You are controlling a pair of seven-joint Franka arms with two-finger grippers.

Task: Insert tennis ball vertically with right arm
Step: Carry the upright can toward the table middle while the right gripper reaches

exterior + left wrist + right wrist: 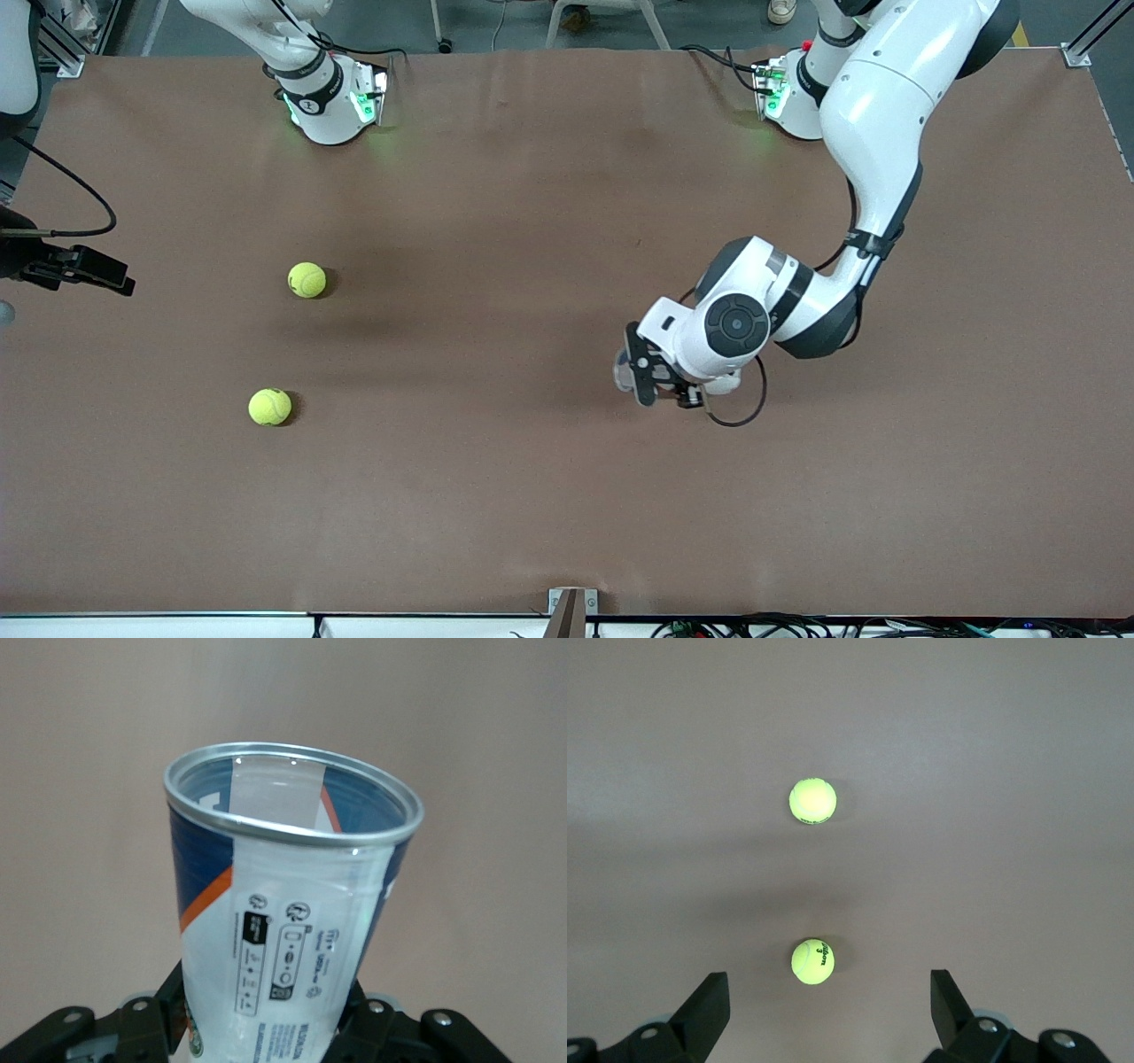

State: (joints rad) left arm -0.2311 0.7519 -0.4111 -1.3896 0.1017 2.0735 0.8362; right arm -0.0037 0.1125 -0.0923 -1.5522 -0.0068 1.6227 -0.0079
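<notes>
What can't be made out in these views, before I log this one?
- Front view: the can in the left gripper is almost wholly hidden under that arm's wrist.
- Front view: the right gripper sits at the frame edge; its arm is cut off.
- Left wrist view: the can's base is hidden by the fingers.
- Right wrist view: print on the tennis balls is too small.

Two yellow-green tennis balls on brown table, well apart from each other, both toward right arm's end. One tennis ball (306,280) farther from front camera; second tennis ball (269,407) nearer. Both resting free — neither touched.

Tennis ball can (283,921) — clear plastic tube, silver metal rim, blue, orange and white label — clamped at lower body between left gripper (266,1028) fingers, open mouth facing away from pincer, empty inside.

Right gripper (829,1005) above table, fingers spread wide, balls below and ahead of it, one in line between fingertips.
</notes>
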